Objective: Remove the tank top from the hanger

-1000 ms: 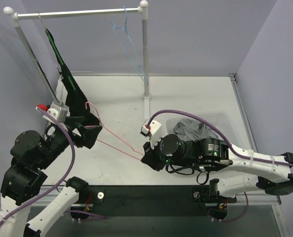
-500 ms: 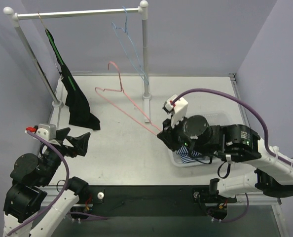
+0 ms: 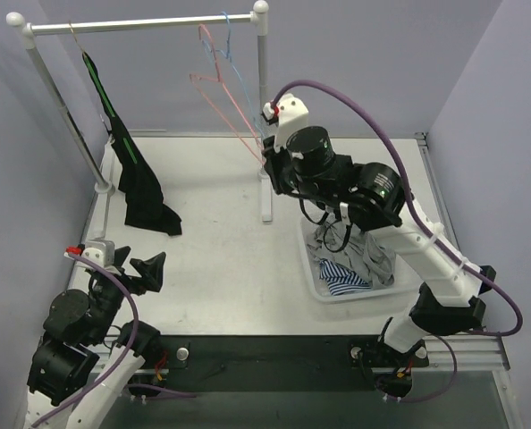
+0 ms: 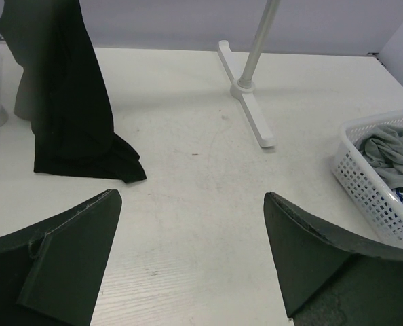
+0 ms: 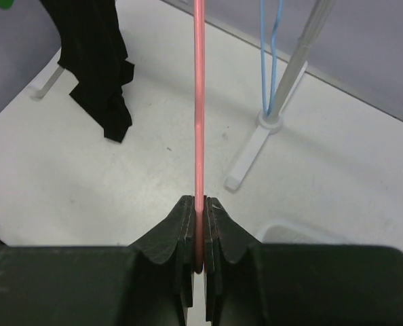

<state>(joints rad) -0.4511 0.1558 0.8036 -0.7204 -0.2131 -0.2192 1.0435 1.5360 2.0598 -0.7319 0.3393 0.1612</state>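
A black tank top hangs from a hanger at the left end of the rail; it also shows in the left wrist view and the right wrist view. My right gripper is raised beside the right post and shut on a bare pink hanger, whose hook is up at the rail. In the right wrist view the pink wire runs straight out of the closed gripper. My left gripper is open and empty, low at the front left.
A bare blue hanger hangs on the rail just right of the pink one. A white basket with grey and striped clothes sits under my right arm. The rack's right post foot stands mid-table.
My right gripper has carried the pink hanger up to the rail. My left gripper let go of the pink hanger and drew back to the front left.
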